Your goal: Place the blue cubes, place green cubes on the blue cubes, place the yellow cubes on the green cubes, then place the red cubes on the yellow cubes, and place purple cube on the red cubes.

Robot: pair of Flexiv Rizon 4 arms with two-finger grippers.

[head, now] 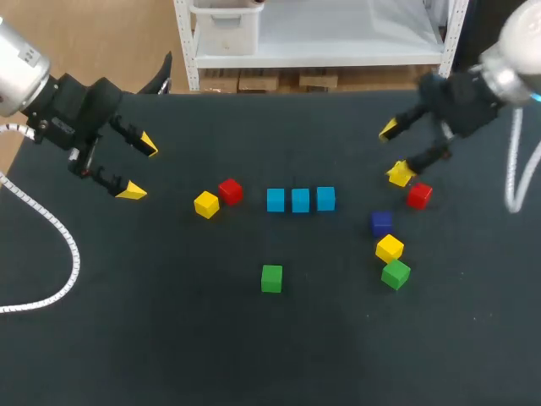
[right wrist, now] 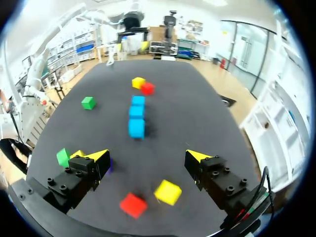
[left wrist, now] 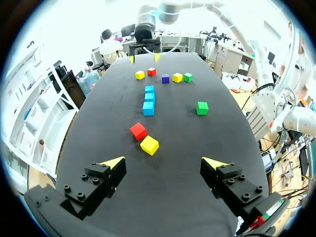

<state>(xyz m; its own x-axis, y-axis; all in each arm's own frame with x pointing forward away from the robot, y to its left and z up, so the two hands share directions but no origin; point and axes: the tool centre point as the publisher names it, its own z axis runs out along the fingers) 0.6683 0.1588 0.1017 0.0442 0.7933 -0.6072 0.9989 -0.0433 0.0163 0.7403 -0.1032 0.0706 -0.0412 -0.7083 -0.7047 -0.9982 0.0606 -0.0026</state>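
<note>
Three blue cubes [head: 300,200] in a row mid-table; green layer next.
Our right gripper [head: 394,152], fingers apart & empty, is the nearer arm to the green cube [head: 396,274], which lies on our side of it, prob. touching a yellow cube [head: 390,248]. Left gripper [head: 139,167], also apart, is well away.

No writing, label, brand, number or sign was legible anywhere in the three views; nothing shown carried print clear enough to read.
</note>
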